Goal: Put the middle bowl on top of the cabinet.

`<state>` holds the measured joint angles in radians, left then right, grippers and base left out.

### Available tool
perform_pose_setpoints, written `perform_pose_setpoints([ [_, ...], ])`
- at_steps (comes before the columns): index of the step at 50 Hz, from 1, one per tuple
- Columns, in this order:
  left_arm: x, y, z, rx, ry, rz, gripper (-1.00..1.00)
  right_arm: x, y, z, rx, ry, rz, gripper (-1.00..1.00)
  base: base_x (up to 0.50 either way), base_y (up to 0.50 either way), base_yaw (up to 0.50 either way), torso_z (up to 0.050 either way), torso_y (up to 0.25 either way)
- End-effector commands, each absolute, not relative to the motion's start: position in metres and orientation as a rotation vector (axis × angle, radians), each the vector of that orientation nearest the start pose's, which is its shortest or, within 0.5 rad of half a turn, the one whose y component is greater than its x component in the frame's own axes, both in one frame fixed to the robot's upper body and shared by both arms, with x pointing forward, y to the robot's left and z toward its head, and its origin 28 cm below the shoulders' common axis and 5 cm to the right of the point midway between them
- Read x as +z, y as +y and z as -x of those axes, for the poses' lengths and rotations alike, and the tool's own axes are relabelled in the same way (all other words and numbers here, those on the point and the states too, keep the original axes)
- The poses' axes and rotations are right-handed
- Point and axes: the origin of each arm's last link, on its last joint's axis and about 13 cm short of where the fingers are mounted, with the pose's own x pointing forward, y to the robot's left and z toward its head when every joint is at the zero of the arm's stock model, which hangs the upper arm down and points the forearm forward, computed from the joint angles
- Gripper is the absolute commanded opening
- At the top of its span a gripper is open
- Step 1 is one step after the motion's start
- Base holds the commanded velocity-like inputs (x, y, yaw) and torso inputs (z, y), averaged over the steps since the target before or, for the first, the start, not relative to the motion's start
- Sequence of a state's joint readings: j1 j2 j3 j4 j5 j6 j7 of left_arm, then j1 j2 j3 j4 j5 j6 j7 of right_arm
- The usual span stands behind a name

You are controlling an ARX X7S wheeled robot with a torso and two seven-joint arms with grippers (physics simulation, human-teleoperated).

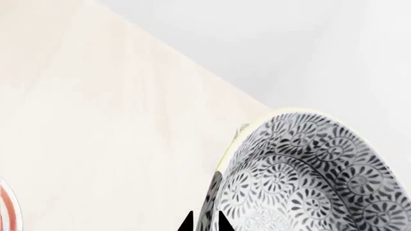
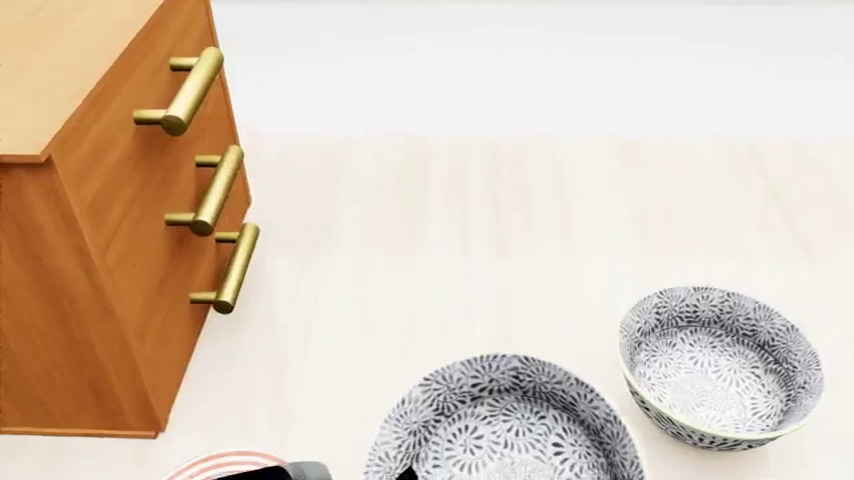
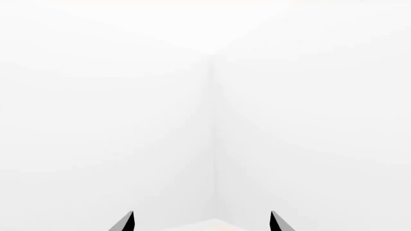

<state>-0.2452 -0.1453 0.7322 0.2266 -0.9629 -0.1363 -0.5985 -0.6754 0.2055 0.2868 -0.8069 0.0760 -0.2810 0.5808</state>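
Your left hand (image 1: 205,224) is pinching the rim of the middle bowl (image 1: 308,178): in the left wrist view its two dark fingertips are sitting close together on either side of the bowl's wall, one inside and one outside. In the head view that bowl (image 2: 514,425) is showing large at the bottom edge of the frame, tilted, with the table (image 2: 534,230) behind it; whether it is touching the table you cannot tell. A second patterned bowl (image 2: 721,365) is resting on the table just to its right. The cabinet (image 2: 94,250) is standing at the left, well apart from the bowl you are holding, its three brass handles (image 2: 214,190) facing the bowls. A red-ringed plate (image 2: 220,465) is peeking in beside your left arm. Your right hand (image 3: 202,222) is spread wide, gripping nothing and facing bare white walls.
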Motion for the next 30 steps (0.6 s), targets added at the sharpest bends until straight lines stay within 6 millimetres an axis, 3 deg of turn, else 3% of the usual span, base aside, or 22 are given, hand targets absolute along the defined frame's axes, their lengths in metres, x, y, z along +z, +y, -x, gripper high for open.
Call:
perform_pose_setpoints([
  [1, 0.103, 0.081, -0.18, -0.406, 0.248, 0.644, -1.0, 0.125, -0.157, -0.073, -0.599, -0.513, 0.14, 1.0, 0.0, 0.0, 0.0, 0.025, 0.25],
  [12, 0.133, 0.088, -0.168, -0.451, 0.126, 0.637, -1.0, 0.125, -0.157, -0.072, -0.6, -0.518, 0.14, 1.0, 0.0, 0.0, 0.0, 0.025, 0.25],
  [24, 0.17, 0.101, -0.164, -0.44, 0.001, 0.641, -1.0, 0.123, -0.157, -0.076, -0.596, -0.518, 0.141, 1.0, 0.0, 0.0, 0.0, 0.026, 0.25],
  [30, 0.179, 0.103, -0.166, -0.45, -0.02, 0.648, -1.0, 0.123, -0.156, -0.076, -0.599, -0.521, 0.139, 1.0, 0.0, 0.0, 0.0, 0.026, 0.25],
])
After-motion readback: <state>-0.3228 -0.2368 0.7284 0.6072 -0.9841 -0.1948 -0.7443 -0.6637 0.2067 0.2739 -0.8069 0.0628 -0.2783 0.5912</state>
